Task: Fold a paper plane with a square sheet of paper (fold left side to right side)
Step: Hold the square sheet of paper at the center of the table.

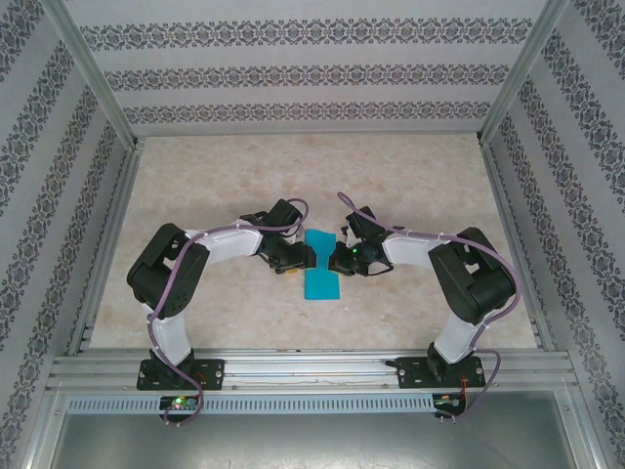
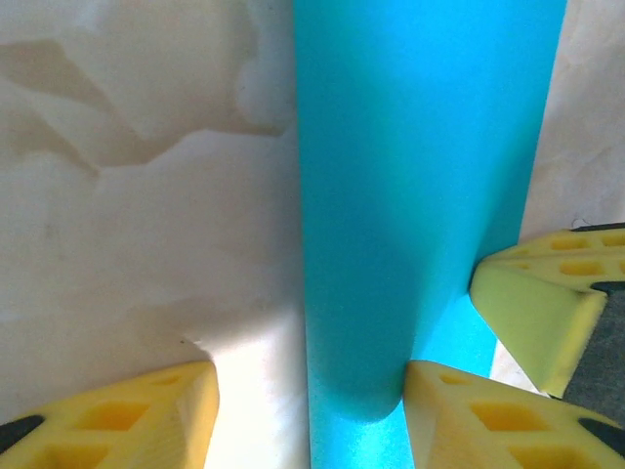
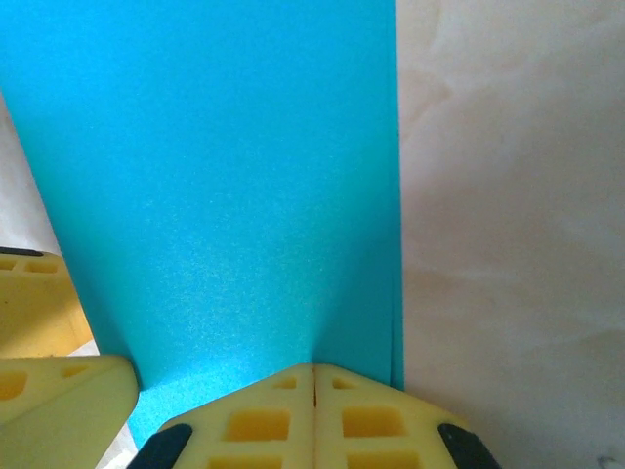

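Teal-blue, the square sheet of paper (image 1: 321, 266) lay doubled over on your worktop (image 1: 410, 186); your closed right gripper (image 3: 313, 386) pressed down on it by its right edge, while your left gripper (image 2: 311, 381) stood released, straddling the other side.

The square sheet of paper (image 1: 321, 266), teal-blue, lies folded over into a narrow strip (upper layer puffed, not flat).
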Robot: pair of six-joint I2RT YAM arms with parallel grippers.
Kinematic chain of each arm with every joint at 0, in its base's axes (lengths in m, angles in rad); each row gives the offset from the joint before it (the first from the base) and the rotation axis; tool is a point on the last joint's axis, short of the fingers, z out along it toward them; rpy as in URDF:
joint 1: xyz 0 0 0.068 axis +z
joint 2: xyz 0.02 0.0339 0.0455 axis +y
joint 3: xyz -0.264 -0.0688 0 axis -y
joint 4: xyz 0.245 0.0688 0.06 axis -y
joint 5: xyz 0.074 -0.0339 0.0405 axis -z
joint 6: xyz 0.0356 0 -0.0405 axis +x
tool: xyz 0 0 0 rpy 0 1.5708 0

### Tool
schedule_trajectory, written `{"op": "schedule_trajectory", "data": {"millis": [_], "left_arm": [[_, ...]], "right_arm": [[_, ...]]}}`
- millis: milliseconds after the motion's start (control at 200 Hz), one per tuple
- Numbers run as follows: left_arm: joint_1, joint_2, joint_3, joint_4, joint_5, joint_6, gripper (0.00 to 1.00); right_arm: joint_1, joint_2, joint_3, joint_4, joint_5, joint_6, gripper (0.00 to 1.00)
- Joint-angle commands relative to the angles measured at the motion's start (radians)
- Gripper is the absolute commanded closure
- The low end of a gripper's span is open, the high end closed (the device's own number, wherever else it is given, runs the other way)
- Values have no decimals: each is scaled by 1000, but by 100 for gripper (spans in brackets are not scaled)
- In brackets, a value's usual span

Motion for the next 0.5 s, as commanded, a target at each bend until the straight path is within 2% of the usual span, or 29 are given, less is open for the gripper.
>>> {"op": "schedule_trajectory", "data": {"millis": [0,495], "left_arm": [[-20,74,1,35,68,6,48],[-29,139,36,-28,13,26,49]], "right_arm": [[12,20,3,-66,39,-22,90],[6,-90,12,-54,54,-18,75]]}}
